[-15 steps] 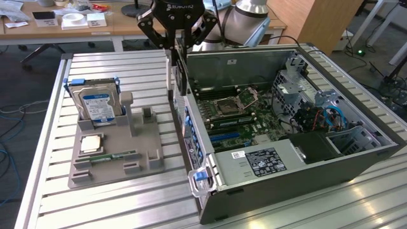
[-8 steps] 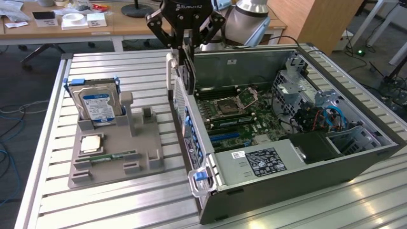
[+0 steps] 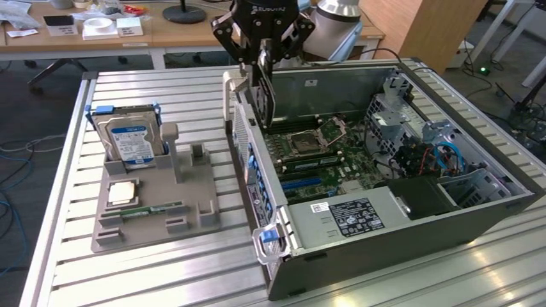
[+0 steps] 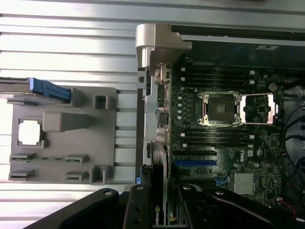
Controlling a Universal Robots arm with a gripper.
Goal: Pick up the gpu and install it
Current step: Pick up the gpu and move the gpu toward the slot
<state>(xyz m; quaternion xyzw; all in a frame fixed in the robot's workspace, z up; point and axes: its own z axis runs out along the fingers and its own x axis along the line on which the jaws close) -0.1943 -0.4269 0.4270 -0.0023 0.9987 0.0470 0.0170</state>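
The gpu (image 3: 266, 96) hangs on edge as a thin dark card over the rear left wall of the open computer case (image 3: 477, 211), above the motherboard (image 3: 320, 160). My gripper (image 3: 267, 54) is shut on its upper end. In the wrist view the gpu (image 4: 157, 210) shows as a black edge with a green logo and a silver bracket side, between my gripper's (image 4: 161, 217) black fingers. It sits above the case's rear panel, near the blue expansion slot (image 4: 194, 163). The card's lower edge is still clear of the board.
A grey parts fixture (image 3: 201, 220) lies at the exterior view's left of the case and carries a hard drive (image 3: 132, 137), a CPU (image 3: 122, 192) and a RAM stick (image 3: 153, 210). The CPU socket (image 4: 220, 109) stands open. Cables and drive bays (image 3: 426, 153) fill the case's far side.
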